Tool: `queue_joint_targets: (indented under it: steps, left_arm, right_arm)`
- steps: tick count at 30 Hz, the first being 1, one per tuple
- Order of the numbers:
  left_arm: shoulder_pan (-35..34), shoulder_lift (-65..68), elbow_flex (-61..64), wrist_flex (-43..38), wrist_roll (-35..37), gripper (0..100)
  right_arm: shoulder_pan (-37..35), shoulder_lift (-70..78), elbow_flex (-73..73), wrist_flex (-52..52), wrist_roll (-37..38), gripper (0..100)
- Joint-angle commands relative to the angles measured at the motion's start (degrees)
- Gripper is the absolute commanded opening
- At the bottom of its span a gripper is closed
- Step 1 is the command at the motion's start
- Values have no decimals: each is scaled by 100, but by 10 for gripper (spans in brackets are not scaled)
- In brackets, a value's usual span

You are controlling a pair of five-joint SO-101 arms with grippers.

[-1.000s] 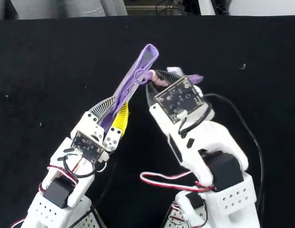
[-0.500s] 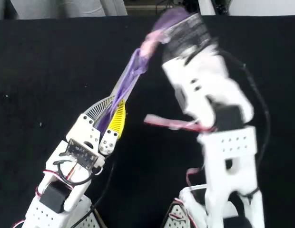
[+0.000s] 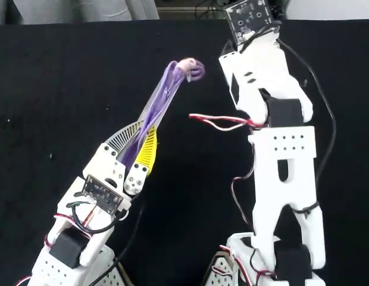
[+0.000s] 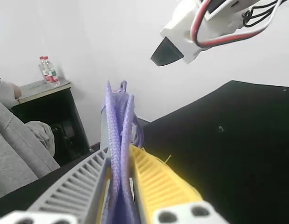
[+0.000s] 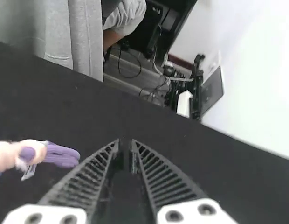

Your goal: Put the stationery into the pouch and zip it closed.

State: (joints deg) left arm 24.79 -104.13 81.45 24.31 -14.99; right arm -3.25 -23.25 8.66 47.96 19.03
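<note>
A purple mesh pouch [image 3: 158, 104] stands slanted off the black table, and my left gripper [image 3: 146, 130] is shut on its lower part between a grey finger and a yellow finger. In the left wrist view the pouch [image 4: 119, 135] rises out of that gripper [image 4: 120, 151]. A pink tab [image 3: 185, 63] sits at the pouch's free upper end. My right arm [image 3: 262, 71] stands tall at the far right, apart from the pouch. Its gripper [image 5: 125, 142] is shut on nothing, and the pouch end [image 5: 46, 154] lies off to one side of it.
Black cloth covers the table [image 3: 65, 77]. Red and white cables [image 3: 217, 122] loop out from the right arm towards the pouch. Past the table's far edge is a person in grey trousers [image 5: 84, 32], with cables and boxes on the floor.
The right gripper has let go of the pouch's upper end and swung up and back towards the far edge. The pouch end has dropped slightly; the left gripper still holds the pouch.
</note>
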Motion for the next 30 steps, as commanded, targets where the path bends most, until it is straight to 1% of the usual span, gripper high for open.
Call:
queue_joint_targets:
  steps: [1,3,6,10,13,17,21,25,30]
  left_arm:
    - [-13,-44,-171,-255,-255,27]
    - [22,-44,-163,-440,-448,27]
    - [31,-44,-207,-475,-475,27]
    - [31,-44,-224,-484,-510,27]
    - [92,-44,-224,-501,-510,27]
    - [453,-44,-224,-466,-527,27]
    - [699,-44,-224,-457,-932,27]
    - [708,-44,-224,-457,-1011,27]
    - [708,-44,-180,-448,-1160,27]
  right_arm:
    - [53,-629,-523,387,-958,74]
    - [26,-840,-576,659,-1275,151]
    - [9,-1095,-409,809,-1046,224]
    - [0,-1446,110,809,-396,210]
    - [-352,-1833,673,668,185,194]
    - [-958,-2457,1631,123,985,192]
    - [-1240,-2862,2237,-255,1538,194]
    - [-1222,-2967,2466,-273,1960,191]
    - [-809,-2967,2378,-422,2154,191]
